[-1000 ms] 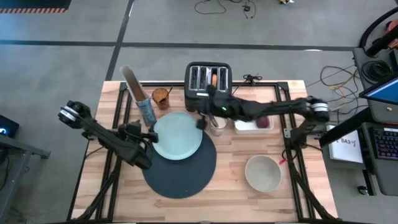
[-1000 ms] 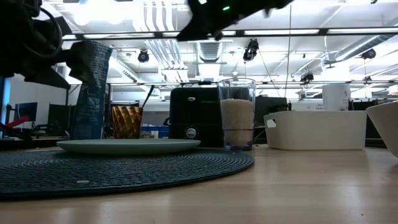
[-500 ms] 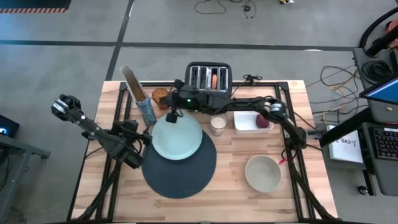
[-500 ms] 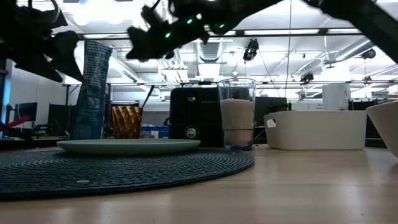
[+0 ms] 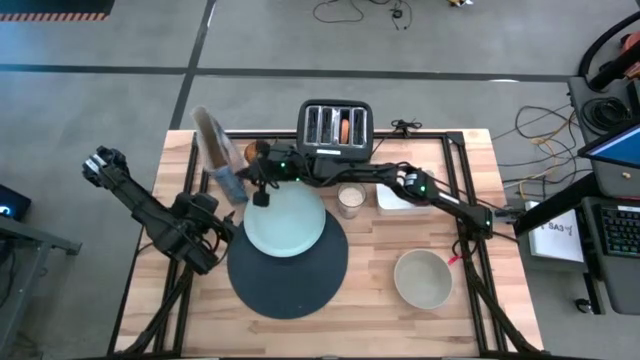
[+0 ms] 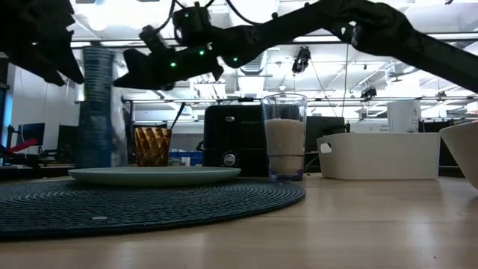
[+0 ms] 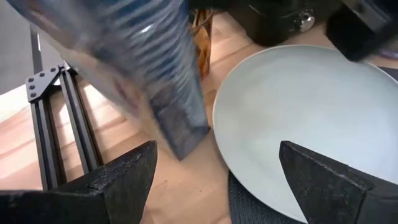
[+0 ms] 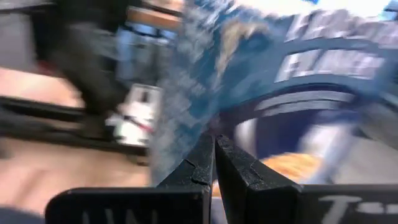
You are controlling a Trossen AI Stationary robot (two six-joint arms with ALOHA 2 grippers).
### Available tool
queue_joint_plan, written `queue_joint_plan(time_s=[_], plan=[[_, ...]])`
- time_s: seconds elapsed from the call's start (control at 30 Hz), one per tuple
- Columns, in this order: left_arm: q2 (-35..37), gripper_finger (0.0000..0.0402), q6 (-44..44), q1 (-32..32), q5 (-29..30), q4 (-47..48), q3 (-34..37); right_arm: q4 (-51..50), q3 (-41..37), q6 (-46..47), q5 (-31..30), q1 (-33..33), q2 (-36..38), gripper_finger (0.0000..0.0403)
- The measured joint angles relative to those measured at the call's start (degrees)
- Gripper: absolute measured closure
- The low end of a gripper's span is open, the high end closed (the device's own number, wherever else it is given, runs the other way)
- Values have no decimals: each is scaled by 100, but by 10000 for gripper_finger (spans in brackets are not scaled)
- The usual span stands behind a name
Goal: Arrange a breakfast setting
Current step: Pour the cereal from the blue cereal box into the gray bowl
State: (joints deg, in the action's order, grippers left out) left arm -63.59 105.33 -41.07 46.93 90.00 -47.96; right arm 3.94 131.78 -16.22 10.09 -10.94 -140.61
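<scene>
The pale mint plate [image 5: 285,218] lies on the far part of the round dark-blue placemat [image 5: 290,270]. The milk glass [image 5: 350,200] stands right of the plate, and the beige bowl [image 5: 422,278] is at the near right. The bagel [image 5: 345,128] sits in a slot of the black toaster [image 5: 336,128]. My right gripper [image 5: 258,183] is shut, raised over the plate's far left rim, right beside a tall blue bag [image 5: 218,155]. My left gripper [image 5: 222,222] is open and empty, left of the plate. The dark-red fruit is hidden under my right arm. My right gripper's shut fingers [image 8: 215,149] point toward the table's left at the blue bag's printed side [image 8: 261,81], well above the table. I cannot tell whether they touch the bag.
A white tray [image 5: 392,200] stands right of the glass, under my right arm. An amber ribbed cup [image 6: 152,146] with a thin handle sticking out stands between the bag and the toaster. Bare wood lies at the near left and near right.
My right gripper has swept toward the table's left, from above the milk glass across the plate's far rim to the blue bag. The bag has turned and now stands upright, showing its narrow side in the low view. My left gripper has drawn back a little toward the left edge.
</scene>
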Motion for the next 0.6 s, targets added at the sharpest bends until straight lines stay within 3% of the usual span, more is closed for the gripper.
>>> queue_joint_plan(time_s=[0.07,0.17,0.4,0.6], plan=[[-25,82,102,-6,-3,1,83,-143,108,-22,37,92,-56,394],[-98,83,359,-25,86,-167,322,-499,118,-136,-409,155,0,394],[-322,97,1387,-6,1043,-396,1038,-1704,54,-110,-584,24,537,394],[-547,107,1378,-1,1705,-1621,1982,-2006,-702,-472,-561,72,1517,394]])
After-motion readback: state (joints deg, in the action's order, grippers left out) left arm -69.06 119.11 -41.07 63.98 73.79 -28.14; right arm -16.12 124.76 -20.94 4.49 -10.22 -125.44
